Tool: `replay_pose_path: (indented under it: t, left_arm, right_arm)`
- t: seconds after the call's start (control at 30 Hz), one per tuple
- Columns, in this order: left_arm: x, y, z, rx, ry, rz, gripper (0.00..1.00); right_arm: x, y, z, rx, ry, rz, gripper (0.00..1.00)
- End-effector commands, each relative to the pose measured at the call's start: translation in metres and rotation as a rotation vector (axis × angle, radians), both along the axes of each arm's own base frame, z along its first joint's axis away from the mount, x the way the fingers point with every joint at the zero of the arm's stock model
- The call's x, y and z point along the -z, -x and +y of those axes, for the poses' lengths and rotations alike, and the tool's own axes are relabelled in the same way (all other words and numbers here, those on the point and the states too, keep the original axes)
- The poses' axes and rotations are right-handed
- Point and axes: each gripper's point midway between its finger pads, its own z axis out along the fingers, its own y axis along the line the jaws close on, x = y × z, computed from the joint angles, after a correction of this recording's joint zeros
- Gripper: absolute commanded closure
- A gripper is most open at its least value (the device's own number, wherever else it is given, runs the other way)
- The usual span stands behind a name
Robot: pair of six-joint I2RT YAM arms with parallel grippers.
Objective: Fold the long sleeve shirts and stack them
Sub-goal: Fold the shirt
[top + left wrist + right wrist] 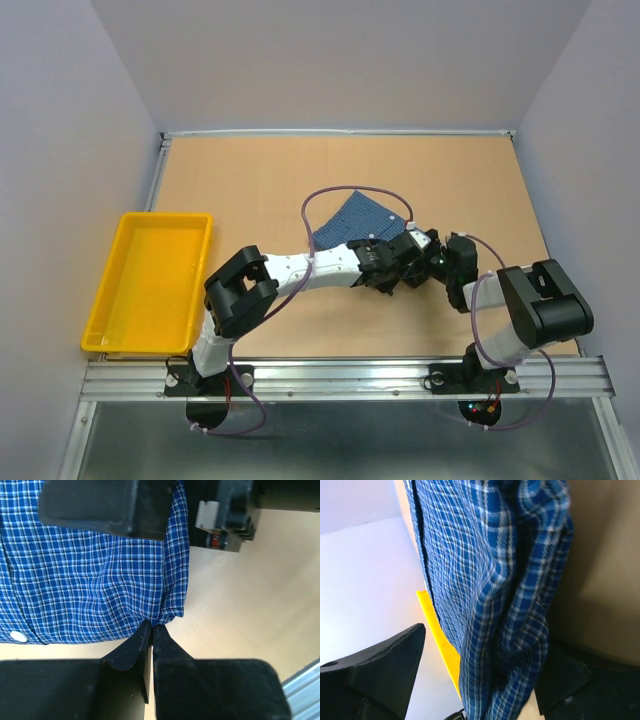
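Nearest to me is the aluminium rail point(350, 377) along the table's front edge, where both my arms are bolted. From there they lean in toward each other and meet over the middle of the table point(250, 180), a pale wood-coloured board with a matt finish.

My left gripper point(151, 628) is pinched tight on the shirt point(100, 580). The two black fingertips meet on a corner of the blue checked cloth, right at its hemmed edge, and the cloth puckers into small folds where they bite. A white button point(19, 636) shows at the far left of that view.

My right gripper point(480, 680) is spread wide, with a bunched fold of the same cloth running between the fingers. The fold sits close against one finger point(570, 680) and leaves a clear gap to the other.

From above, the two grippers are just beside each other. The shirt spreads away from them on the far side, near the middle of the table and a little to the right. A loop of purple cable point(320, 197) from my left arm arches over the shirt's left side.

Well off to the left, a yellow tray point(110, 300) sits at the table's left edge, apart from the shirt. Plain pale lilac-grey walls point(330, 60) close the table in on the left, the right and the far side.
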Motion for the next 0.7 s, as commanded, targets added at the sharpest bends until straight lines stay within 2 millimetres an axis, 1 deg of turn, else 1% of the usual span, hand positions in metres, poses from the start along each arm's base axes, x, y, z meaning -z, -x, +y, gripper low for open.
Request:
replay_pose_path:
  t: [0.0,0.07,0.1,0.2,0.23,0.27,0.3,0.4,0.47,0.53,0.57,0.6,0.63,0.67]
  left_arm:
    - [-0.017,0.004,-0.021,-0.013,0.094,0.034,1.0]
    - [-0.015,0.006,-0.024,-0.016,0.102,0.044,1.0]
    - [-0.015,0.006,-0.027,-0.023,0.111,0.054,1.0]
    - [-0.017,0.006,-0.032,-0.032,0.13,0.069,1.0]
    - [-0.018,0.006,-0.033,-0.036,0.136,0.069,1.0]
    - [-0.02,0.006,-0.033,-0.038,0.141,0.069,1.0]
    - [-0.022,0.007,-0.034,-0.036,0.149,0.068,1.0]
    - [-0.025,0.007,-0.029,-0.042,0.15,0.063,0.96]
    - [-0.036,0.006,-0.027,-0.039,0.171,0.055,0.95]
    - [-0.048,0.006,-0.02,-0.043,0.189,0.047,0.94]
    - [-0.052,0.006,-0.018,-0.046,0.198,0.045,0.86]
    - [-0.057,0.004,-0.014,-0.051,0.207,0.04,0.84]
    - [-0.065,0.0,-0.005,-0.064,0.223,0.038,0.73]
    - [-0.069,-0.002,0.0,-0.074,0.233,0.039,0.65]
  right_arm:
    - [0.011,-0.007,-0.003,0.025,0.057,0.007,0.17]
    - [0.011,-0.008,-0.002,0.02,0.061,0.001,0.22]
    - [0.014,-0.008,-0.001,0.018,0.066,0.003,0.28]
    - [0.014,-0.008,-0.001,0.011,0.075,-0.004,0.41]
    - [0.015,-0.008,-0.001,0.007,0.081,-0.008,0.53]
    - [0.015,-0.008,-0.001,0.004,0.086,-0.012,0.61]
    - [0.015,-0.007,-0.002,-0.002,0.099,-0.02,0.77]
    - [0.013,-0.006,-0.002,-0.017,0.121,-0.047,0.92]
    - [0.011,-0.007,-0.002,-0.026,0.134,-0.059,0.99]
    - [0.01,-0.007,-0.001,-0.058,0.16,-0.071,0.99]
    - [0.016,-0.003,0.0,-0.084,0.174,-0.04,0.99]
    - [0.012,-0.008,0.002,-0.104,0.188,-0.049,0.99]
    - [0.02,-0.002,0.001,-0.15,0.23,-0.02,1.0]
    - [0.013,-0.01,0.004,-0.174,0.249,-0.039,1.0]
